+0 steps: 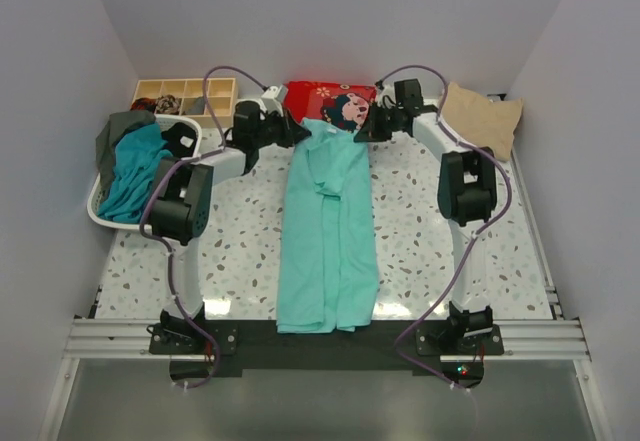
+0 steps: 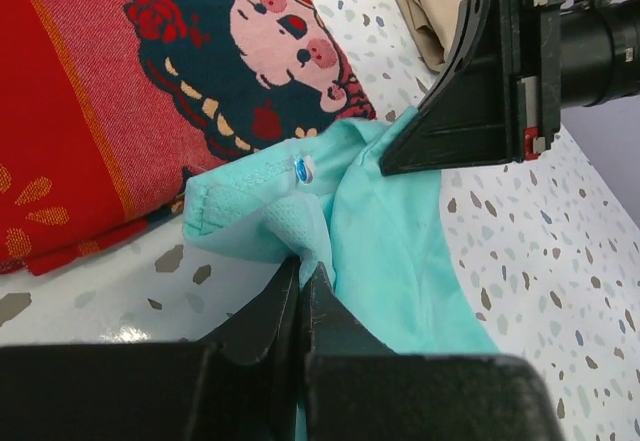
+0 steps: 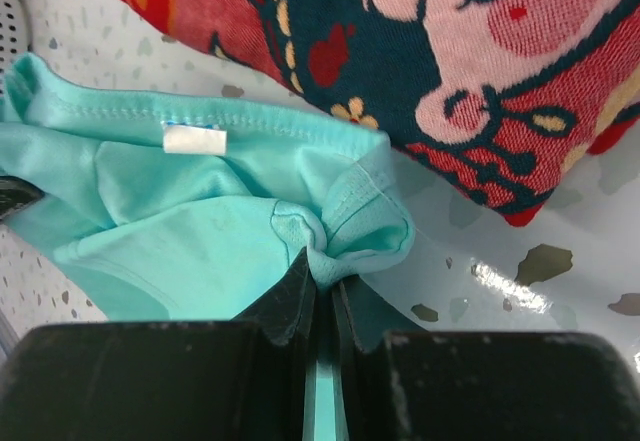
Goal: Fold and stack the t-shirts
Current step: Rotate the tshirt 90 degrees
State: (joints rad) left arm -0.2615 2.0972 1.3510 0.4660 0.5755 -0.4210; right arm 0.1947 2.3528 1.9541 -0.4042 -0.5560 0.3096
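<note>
A light turquoise-mint t-shirt [image 1: 328, 231] lies folded into a long narrow strip down the middle of the table, from its far end to the near edge. My left gripper [image 1: 296, 133] is shut on the shirt's far left corner [image 2: 262, 223]. My right gripper [image 1: 362, 131] is shut on its far right corner [image 3: 352, 226]. The white neck label [image 3: 194, 139] shows between them. A beige t-shirt [image 1: 482, 113] lies folded at the far right. Teal and grey-green shirts [image 1: 132, 166] fill a white basket [image 1: 101, 217] at the left.
A red printed cushion [image 1: 330, 99] with a cartoon face lies just behind the shirt's far end, close to both grippers. A wooden compartment tray [image 1: 185, 93] stands at the far left. White walls close in the table on three sides.
</note>
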